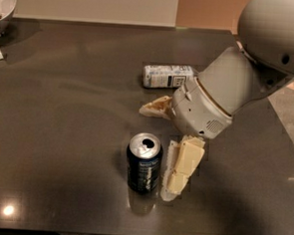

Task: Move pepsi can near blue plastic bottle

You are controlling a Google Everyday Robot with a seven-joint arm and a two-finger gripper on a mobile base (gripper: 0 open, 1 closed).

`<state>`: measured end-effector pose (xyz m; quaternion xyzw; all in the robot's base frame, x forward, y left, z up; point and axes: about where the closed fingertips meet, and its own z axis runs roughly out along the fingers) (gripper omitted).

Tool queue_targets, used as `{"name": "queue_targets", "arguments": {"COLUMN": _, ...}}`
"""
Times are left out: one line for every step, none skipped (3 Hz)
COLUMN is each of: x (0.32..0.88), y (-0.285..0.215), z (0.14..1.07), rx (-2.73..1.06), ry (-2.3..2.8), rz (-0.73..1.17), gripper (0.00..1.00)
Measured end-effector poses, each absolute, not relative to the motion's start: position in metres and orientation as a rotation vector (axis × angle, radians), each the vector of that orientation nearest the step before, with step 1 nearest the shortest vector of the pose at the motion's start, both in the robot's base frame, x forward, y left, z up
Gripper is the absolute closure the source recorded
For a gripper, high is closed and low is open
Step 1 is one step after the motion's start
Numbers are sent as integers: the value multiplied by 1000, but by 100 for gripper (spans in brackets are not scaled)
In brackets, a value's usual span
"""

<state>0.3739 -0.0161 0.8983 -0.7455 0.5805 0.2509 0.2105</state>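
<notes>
We saw a big dark surface (61,124) that filled most of the view. A fat pale robot arm (223,94) reached in from the top right corner and hung low over the middle of the surface. At its end was the tool (155,152), with its two cream fingers (181,166) spread wide apart and pinching nothing. One finger pointed left, and the other pointed down toward the front edge. The pepsi can (143,164) stood upright near the front of the surface, in the gap between the fingers and just beside the lower one. We could not tell if that finger touched it. The blue plastic bottle (168,76) lay on its side farther back, behind the tool and apart from the can. A bowl (3,8) sat in the far left corner.
</notes>
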Motion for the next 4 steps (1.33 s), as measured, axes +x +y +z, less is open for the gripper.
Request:
{"name": "queue_targets", "arguments": {"x": 365, "y": -9, "z": 894, "rx": -2098, "ry": 1587, "rz": 732, "gripper": 0}}
{"name": "queue_targets", "arguments": {"x": 365, "y": -5, "z": 891, "rx": -2099, "ry": 1590, "rz": 732, "gripper": 18}}
{"name": "queue_targets", "arguments": {"x": 368, "y": -6, "z": 892, "rx": -2089, "ry": 1601, "rz": 722, "gripper": 42}}
{"name": "queue_targets", "arguments": {"x": 375, "y": -12, "z": 895, "rx": -2067, "ry": 1627, "rz": 707, "gripper": 64}}
